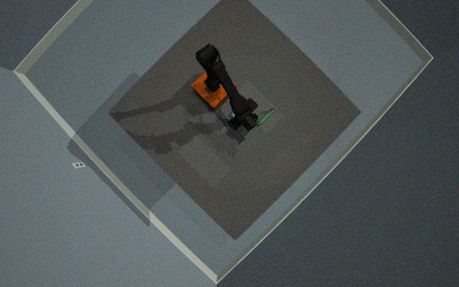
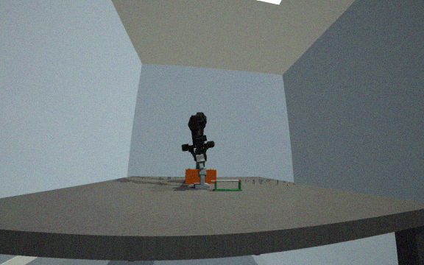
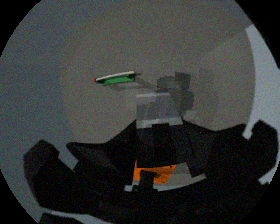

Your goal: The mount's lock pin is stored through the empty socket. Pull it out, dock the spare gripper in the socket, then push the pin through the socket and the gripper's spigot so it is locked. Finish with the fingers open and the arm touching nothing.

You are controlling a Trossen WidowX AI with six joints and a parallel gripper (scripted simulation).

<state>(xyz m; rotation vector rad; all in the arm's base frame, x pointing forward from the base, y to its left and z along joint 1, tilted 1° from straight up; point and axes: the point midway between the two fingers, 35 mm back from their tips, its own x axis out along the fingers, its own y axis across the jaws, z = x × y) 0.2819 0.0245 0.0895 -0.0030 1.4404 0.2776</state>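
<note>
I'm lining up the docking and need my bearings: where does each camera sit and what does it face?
Top: overhead, facing straight down at the table; whole arm shows.
Exterior: low at the table's edge, facing the arm head-on.
Wrist: on the arm, looking past the claw, shut on the spare gripper.
All three share the green rack.

The desk (image 2: 124, 217) looks dull brown, a bit grainy, with no shine. The arm (image 1: 229, 92) and its end effector (image 2: 199, 159) look like matt black plastic. The spare gripper (image 2: 200, 160) it holds looks smooth and pale grey, like plain plastic or dull metal. The orange block (image 2: 191, 176) looks smooth and flat-coloured. The lock pin (image 1: 266, 115) looks pale grey-white and smooth
</note>
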